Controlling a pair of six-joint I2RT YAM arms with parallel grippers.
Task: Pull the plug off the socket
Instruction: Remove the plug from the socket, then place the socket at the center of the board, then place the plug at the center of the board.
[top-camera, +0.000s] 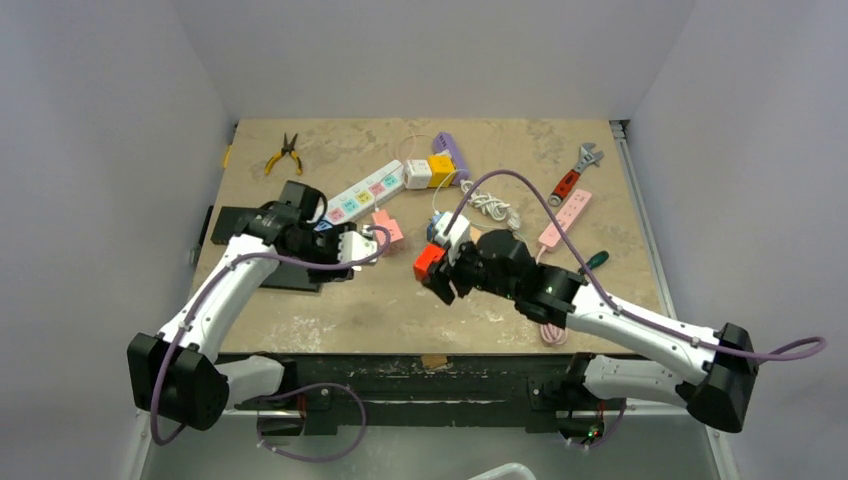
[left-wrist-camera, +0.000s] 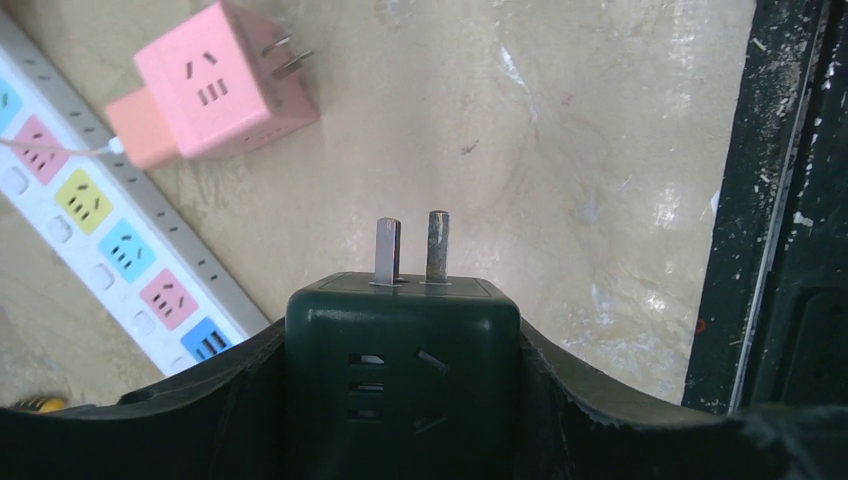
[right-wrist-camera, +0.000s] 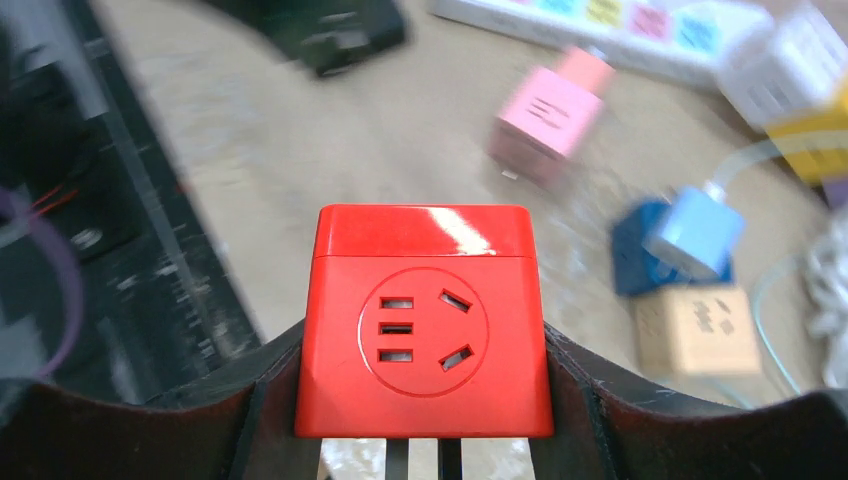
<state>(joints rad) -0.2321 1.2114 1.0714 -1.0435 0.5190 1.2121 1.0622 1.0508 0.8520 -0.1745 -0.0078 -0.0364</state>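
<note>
My left gripper (left-wrist-camera: 402, 352) is shut on a dark green cube plug (left-wrist-camera: 402, 370), squeezed at its two sides. Its two metal prongs (left-wrist-camera: 388, 250) point away from me, bare, over the tabletop. At left of centre in the top view, this gripper (top-camera: 352, 248) hovers near the pink cube. My right gripper (right-wrist-camera: 425, 350) is shut on a red cube socket (right-wrist-camera: 425, 320), its slotted face toward the camera. In the top view the red socket (top-camera: 430, 263) hangs at table centre, well apart from the green plug.
A pink cube adapter (left-wrist-camera: 215, 85) and a white power strip (left-wrist-camera: 110, 230) with coloured outlets lie ahead of the left gripper. Blue (right-wrist-camera: 690, 235) and beige (right-wrist-camera: 695, 330) cubes lie right of the red socket. Pliers (top-camera: 285, 153), a wrench (top-camera: 575, 172) and a pink strip (top-camera: 565, 218) lie further back.
</note>
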